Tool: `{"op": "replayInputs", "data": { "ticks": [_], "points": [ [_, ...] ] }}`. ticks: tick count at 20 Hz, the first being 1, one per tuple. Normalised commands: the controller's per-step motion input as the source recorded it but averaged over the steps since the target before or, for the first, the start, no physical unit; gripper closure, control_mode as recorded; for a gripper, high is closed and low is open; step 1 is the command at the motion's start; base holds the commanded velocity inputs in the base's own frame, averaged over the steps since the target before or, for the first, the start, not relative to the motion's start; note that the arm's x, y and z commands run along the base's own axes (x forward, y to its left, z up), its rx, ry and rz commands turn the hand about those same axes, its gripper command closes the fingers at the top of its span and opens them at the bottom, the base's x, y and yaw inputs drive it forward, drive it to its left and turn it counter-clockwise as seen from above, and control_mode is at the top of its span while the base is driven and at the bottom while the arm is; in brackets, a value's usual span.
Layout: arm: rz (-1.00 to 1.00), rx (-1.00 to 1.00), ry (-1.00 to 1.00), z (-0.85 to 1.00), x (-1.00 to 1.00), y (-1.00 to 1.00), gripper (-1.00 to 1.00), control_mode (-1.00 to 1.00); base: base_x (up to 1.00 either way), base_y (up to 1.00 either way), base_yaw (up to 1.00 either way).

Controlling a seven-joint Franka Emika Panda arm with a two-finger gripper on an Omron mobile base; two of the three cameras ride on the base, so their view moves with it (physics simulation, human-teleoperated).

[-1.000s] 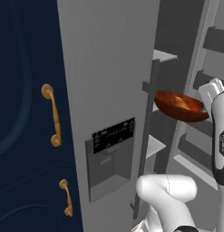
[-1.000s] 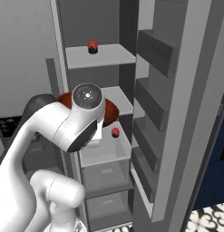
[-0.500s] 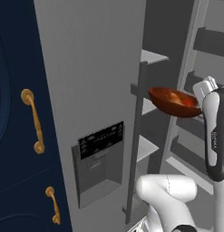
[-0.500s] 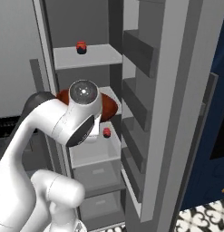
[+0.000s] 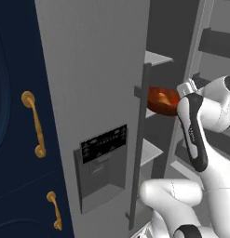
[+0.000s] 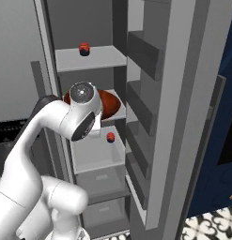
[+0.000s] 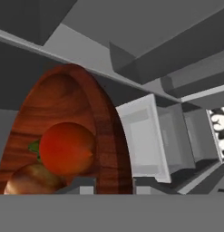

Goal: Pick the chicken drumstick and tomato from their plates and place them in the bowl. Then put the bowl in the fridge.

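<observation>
1. Jaws are pinched down narrow on the near rim of the bowl (image 7: 104,136), right at the bottom of the hand view; the fingertips themselves are mostly hidden under the rim, so how they sit on it I can't really make out.
2. Bowl is up in the air inside the open fridge (image 5: 88,69), about level with the middle shelf (image 6: 115,115). From the left base view the bowl (image 5: 163,100) sits just past the front edge of the closed door, with the arm's wrist right beside it.
3. Room-wise: the upper shelf (image 6: 89,58) is well above the bowl, and the open door's bins (image 6: 143,58) are off to the right with a clear gap between.
4. Inside the bowl, the tomato (image 7: 67,148) sits near the middle, and the chicken drumstick (image 7: 34,180) is touching it on the side closer to the jaws.
5. A small red item (image 6: 84,48) sits toward the back of the upper shelf, and another one (image 6: 110,137) is on the lower shelf, near its back right corner.
6. Navy cabinet (image 5: 14,139) with brass handles (image 5: 35,123) is on the left of the fridge.
</observation>
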Motion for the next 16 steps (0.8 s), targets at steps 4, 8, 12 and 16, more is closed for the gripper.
{"op": "replayInputs", "data": {
  "ticks": [4, 8, 12, 16],
  "points": [
    [0.19, 0.00, -0.01, -0.39, 0.42, 0.00, 1.00, -1.00, 0.00, 0.00, 0.00],
    [0.03, 0.00, 0.00, -0.34, 0.60, 0.01, 1.00, -1.00, 0.00, 0.00, 0.00],
    [-0.03, 0.00, 0.00, -0.27, 0.68, 0.01, 1.00, -1.00, 0.00, 0.00, 0.00],
    [-0.01, -0.01, 0.00, -0.29, 0.78, 0.00, 1.00, -1.00, 0.00, 0.00, 0.00]
  ]
}}
